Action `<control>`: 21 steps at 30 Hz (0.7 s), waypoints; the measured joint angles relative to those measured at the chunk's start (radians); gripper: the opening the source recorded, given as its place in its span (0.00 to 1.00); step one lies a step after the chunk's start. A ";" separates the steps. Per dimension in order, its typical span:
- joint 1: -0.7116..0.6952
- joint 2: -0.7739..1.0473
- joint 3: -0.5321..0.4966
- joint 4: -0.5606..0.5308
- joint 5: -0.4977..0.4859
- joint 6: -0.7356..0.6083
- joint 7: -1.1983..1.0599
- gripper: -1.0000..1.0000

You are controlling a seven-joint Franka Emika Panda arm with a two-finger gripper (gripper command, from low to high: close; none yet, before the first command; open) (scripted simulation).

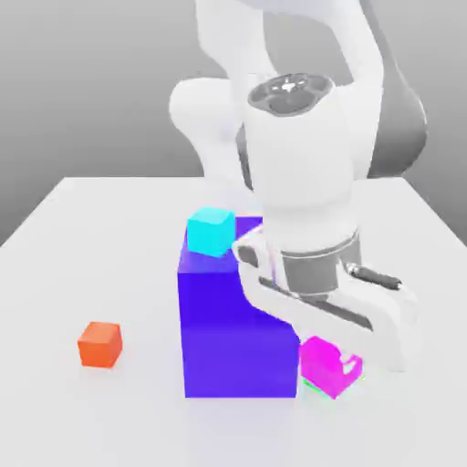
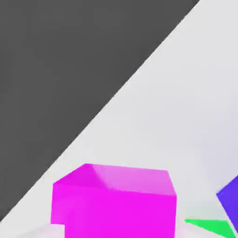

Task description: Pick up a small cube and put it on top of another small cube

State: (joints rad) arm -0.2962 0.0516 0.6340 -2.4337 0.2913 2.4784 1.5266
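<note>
Exterior view: I have the white robot arm (image 1: 301, 173) leaning over the surface (image 1: 55, 292), its jaws down at the small glossy magenta cube (image 1: 321, 365), just to the exterior view's right of the tall blue-violet block (image 1: 239, 337). Slivers of a small bright green cube (image 1: 316, 389) peep from beneath the magenta one's outline; whether the two touch, I cannot tell. A cyan cube (image 1: 211, 232) sits on the block, under the arm's overhang, and an orange cube (image 1: 100, 345) rests well apart. The arm could clip block or cyan cube if I swing sideways before rising, so tight is the spacing. The magenta cube stands askew to the block, one corner turned towards the camera; being a cube, it has no long axis.

Hand view: the jaws are closed on the magenta cube, gripping it by opposite sides, its faces looking roughly square to them. A corner of green shows close by, with the block's edge beyond. A low or slanting lift could nudge the green cube, my target, out of place; an off-centre grip could let the load twist, and releasing it off-centre or too high could topple the stack.
</note>
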 joint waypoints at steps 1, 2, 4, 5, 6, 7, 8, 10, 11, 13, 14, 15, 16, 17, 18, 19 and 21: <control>0.035 -0.017 0.016 -0.027 0.004 0.006 0.018 0.00; 0.065 -0.030 0.021 -0.051 0.000 0.015 0.055 0.00; 0.103 -0.050 0.018 -0.097 -0.017 0.038 0.150 0.00; 0.124 -0.059 0.012 -0.120 -0.027 0.050 0.203 0.00; 0.138 -0.069 0.005 -0.142 -0.038 0.062 0.257 0.00; 0.130 -0.080 -0.002 -0.164 -0.048 0.074 0.311 0.00; 0.116 -0.092 -0.003 -0.187 -0.057 0.086 0.364 0.00; 0.113 -0.114 0.002 -0.227 -0.071 0.108 0.465 0.00; 0.109 -0.125 0.006 -0.245 -0.076 0.118 0.512 0.00; 0.100 -0.148 0.014 -0.280 -0.082 0.137 0.603 0.00; 0.095 -0.160 0.019 -0.297 -0.083 0.147 0.646 0.00; 0.090 -0.173 0.024 -0.314 -0.082 0.156 0.689 0.00; 0.087 -0.186 0.027 -0.331 -0.080 0.165 0.730 0.00; 0.082 -0.199 0.032 -0.347 -0.076 0.174 0.770 0.00; 0.072 -0.205 0.034 -0.357 -0.076 0.182 0.805 0.00; 0.064 -0.197 0.034 -0.361 -0.088 0.195 0.832 0.00; 0.042 -0.165 0.043 -0.362 -0.134 0.227 0.877 0.00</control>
State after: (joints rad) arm -0.2547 -0.1137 0.6767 -2.7959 0.1570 2.7058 2.4038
